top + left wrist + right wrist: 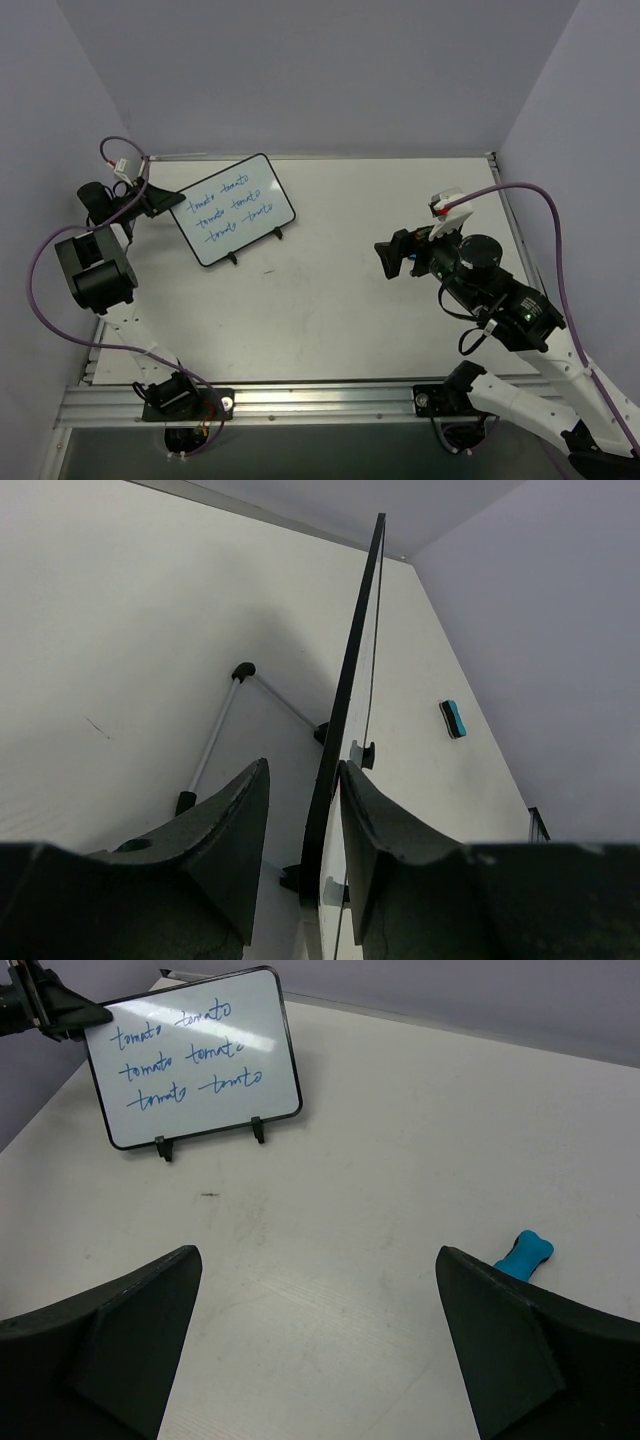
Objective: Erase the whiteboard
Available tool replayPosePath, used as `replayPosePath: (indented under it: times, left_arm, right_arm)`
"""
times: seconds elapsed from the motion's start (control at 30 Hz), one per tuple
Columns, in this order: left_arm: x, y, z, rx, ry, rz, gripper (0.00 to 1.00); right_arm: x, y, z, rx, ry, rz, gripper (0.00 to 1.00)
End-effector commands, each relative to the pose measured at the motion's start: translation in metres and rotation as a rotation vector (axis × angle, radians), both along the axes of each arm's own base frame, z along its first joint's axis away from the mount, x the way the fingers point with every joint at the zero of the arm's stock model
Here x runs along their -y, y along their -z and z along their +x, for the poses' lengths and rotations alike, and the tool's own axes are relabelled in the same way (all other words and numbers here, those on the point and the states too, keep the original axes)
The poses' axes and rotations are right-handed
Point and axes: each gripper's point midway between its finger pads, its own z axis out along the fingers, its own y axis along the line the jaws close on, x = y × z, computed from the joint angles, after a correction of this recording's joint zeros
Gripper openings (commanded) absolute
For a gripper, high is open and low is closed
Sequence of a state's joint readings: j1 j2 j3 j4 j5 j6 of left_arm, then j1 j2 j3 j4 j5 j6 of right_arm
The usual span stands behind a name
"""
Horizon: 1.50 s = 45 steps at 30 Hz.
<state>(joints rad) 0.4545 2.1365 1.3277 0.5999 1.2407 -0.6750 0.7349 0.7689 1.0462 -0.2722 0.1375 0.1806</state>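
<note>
White tabletop [350,300] fills the top view, with grey walls [300,70] around it. At ten o'clock on it the whiteboard [232,208] stands on its two feet, with three rows of blue handwriting. The left gripper [303,770] straddles the board's nine-o'clock corner, one finger against the frame and a gap at the other. The right gripper [318,1255] hovers near three o'clock, jaws spread wide over bare tabletop. A small blue eraser [523,1252] lies at four o'clock in the right wrist view.
</note>
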Motion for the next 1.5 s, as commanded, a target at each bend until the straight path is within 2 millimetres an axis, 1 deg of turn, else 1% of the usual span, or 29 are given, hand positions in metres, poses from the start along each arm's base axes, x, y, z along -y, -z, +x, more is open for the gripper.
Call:
replayPosePath:
  times: [0.0, 0.07, 0.17, 0.23, 0.3, 0.33, 0.37, 0.43, 0.5, 0.53, 0.57, 0.63, 0.67, 0.77, 0.87, 1.07, 1.1, 1.13, 1.17, 1.2, 1.23, 1.27, 1.3, 1.33, 1.37, 1.4, 1.43, 1.47]
  left_arm:
    - [0.010, -0.002, 0.003, 0.065, 0.049, 0.024, 0.42]
    - [0.012, -0.001, 0.002, 0.065, 0.058, 0.022, 0.41]
    - [0.012, 0.000, 0.002, 0.062, 0.064, 0.015, 0.34]
    - [0.012, -0.001, 0.001, 0.068, 0.066, 0.012, 0.21]
    - [0.013, -0.003, 0.001, 0.074, 0.072, 0.002, 0.18]
    - [0.012, -0.006, 0.001, 0.099, 0.071, 0.009, 0.05]
    - [0.013, -0.009, 0.001, 0.089, 0.071, -0.008, 0.03]
    - [0.013, -0.012, -0.001, 0.099, 0.076, -0.015, 0.02]
    - [0.013, -0.022, -0.002, 0.127, 0.077, -0.023, 0.02]
    - [0.015, -0.031, -0.003, 0.179, 0.085, -0.006, 0.02]
    - [0.015, -0.037, -0.004, 0.163, 0.084, -0.035, 0.02]
    - [0.016, -0.051, -0.005, 0.218, 0.088, -0.027, 0.02]
    - [0.016, -0.056, -0.006, 0.206, 0.088, -0.049, 0.02]
    - [0.013, -0.079, -0.008, 0.269, 0.075, -0.039, 0.02]
    - [0.012, -0.095, -0.010, 0.298, 0.066, -0.037, 0.02]
    - [0.016, -0.153, -0.020, 0.413, 0.048, -0.030, 0.02]
    - [0.017, -0.171, -0.024, 0.449, 0.036, -0.023, 0.02]
    - [0.018, -0.180, -0.025, 0.448, 0.029, -0.029, 0.02]
    - [0.022, -0.200, -0.032, 0.491, 0.025, -0.005, 0.02]
    - [0.023, -0.210, -0.034, 0.495, 0.016, 0.002, 0.02]
    - [0.024, -0.214, -0.031, 0.444, -0.002, -0.019, 0.02]
    - [0.031, -0.235, -0.039, 0.502, -0.006, 0.028, 0.02]
    - [0.034, -0.243, -0.040, 0.503, -0.019, 0.039, 0.02]
    - [0.035, -0.238, -0.034, 0.401, -0.049, 0.005, 0.02]
    - [0.047, -0.260, -0.039, 0.472, -0.050, 0.078, 0.02]
    - [0.052, -0.264, -0.038, 0.449, -0.064, 0.093, 0.02]
    - [0.058, -0.253, -0.037, 0.329, -0.081, 0.073, 0.02]
    - [0.070, -0.266, -0.039, 0.368, -0.103, 0.127, 0.02]
  right_arm:
    - [-0.001, -0.014, 0.004, 0.048, 0.010, 0.021, 1.00]
    - [-0.001, -0.014, 0.004, 0.048, 0.010, 0.019, 1.00]
    - [-0.001, -0.013, 0.005, 0.044, 0.011, 0.014, 1.00]
    - [-0.001, -0.013, 0.005, 0.045, 0.014, 0.015, 1.00]
    - [0.000, -0.013, 0.005, 0.045, 0.016, 0.015, 1.00]
    - [0.000, -0.013, 0.005, 0.045, 0.017, 0.016, 1.00]
    - [0.001, -0.014, 0.005, 0.046, 0.019, 0.017, 1.00]
    - [0.001, -0.013, 0.004, 0.046, 0.019, 0.014, 1.00]
    - [0.001, -0.013, 0.005, 0.045, 0.020, 0.013, 1.00]
    - [0.001, -0.013, 0.005, 0.047, 0.021, 0.013, 1.00]
    - [0.002, -0.013, 0.006, 0.047, 0.026, 0.012, 1.00]
    - [0.001, -0.013, 0.006, 0.048, 0.028, 0.014, 1.00]
    - [0.002, -0.013, 0.006, 0.048, 0.029, 0.014, 1.00]
    - [0.002, -0.013, 0.006, 0.048, 0.030, 0.017, 1.00]
    - [0.001, -0.013, 0.006, 0.048, 0.029, 0.020, 1.00]
    - [0.001, -0.012, 0.008, 0.046, 0.035, 0.016, 1.00]
    - [0.002, -0.012, 0.009, 0.047, 0.044, 0.017, 1.00]
    - [0.006, -0.012, 0.011, 0.046, 0.072, 0.019, 1.00]
    - [0.007, -0.012, 0.012, 0.046, 0.086, 0.024, 1.00]
    - [0.008, -0.011, 0.014, 0.045, 0.099, 0.031, 1.00]
    - [0.009, -0.011, 0.016, 0.043, 0.114, 0.033, 1.00]
    - [0.011, -0.010, 0.019, 0.038, 0.143, 0.046, 1.00]
    - [0.011, -0.006, 0.023, 0.028, 0.160, 0.044, 1.00]
    - [0.011, -0.005, 0.025, 0.022, 0.174, 0.046, 1.00]
    - [0.011, -0.003, 0.028, 0.015, 0.193, 0.049, 1.00]
    - [0.009, 0.003, 0.034, -0.001, 0.208, 0.036, 1.00]
    - [0.009, 0.005, 0.036, -0.008, 0.222, 0.034, 1.00]
    - [0.009, 0.007, 0.039, -0.016, 0.236, 0.034, 1.00]
